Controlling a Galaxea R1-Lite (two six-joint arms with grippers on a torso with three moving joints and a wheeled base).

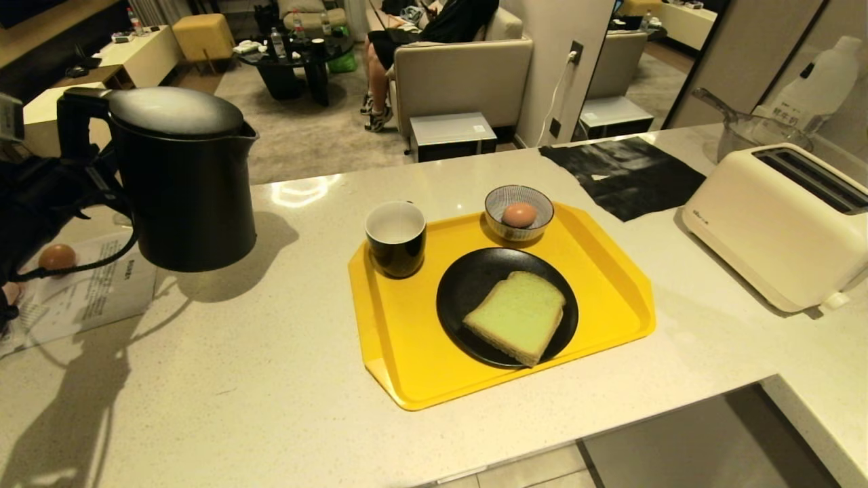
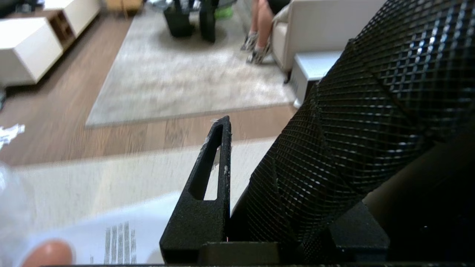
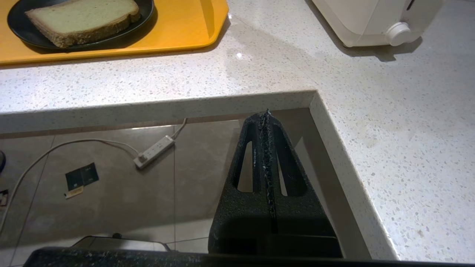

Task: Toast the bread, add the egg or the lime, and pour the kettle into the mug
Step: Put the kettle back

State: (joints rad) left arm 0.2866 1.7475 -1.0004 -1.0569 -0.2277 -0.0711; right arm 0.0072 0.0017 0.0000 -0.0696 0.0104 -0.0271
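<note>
Kettle (image 1: pixel 183 179): matte black, lifted clear of the counter (image 1: pixel 271 379) at far left, well apart from the tray (image 1: pixel 407 352); handle (image 2: pixel 356 122) clamped in left gripper (image 2: pixel 259 178).
Right gripper (image 3: pixel 266 155): fingers pressed together, nothing between, held higher than the counter, just off its edge.
Mug (image 1: pixel 396 238): black, white inside, upright at the tray's far left corner.
Egg (image 1: pixel 519 215): in the striped bowl (image 1: pixel 519 212), far side of the tray.
Bread (image 1: pixel 517 316): pale green slice, flat on the black plate (image 1: pixel 461 291), centre of the tray.
Second egg (image 1: pixel 57 257): on a paper sheet (image 1: pixel 88 291) at left.
Toaster (image 1: pixel 780 224): cream, at right.
</note>
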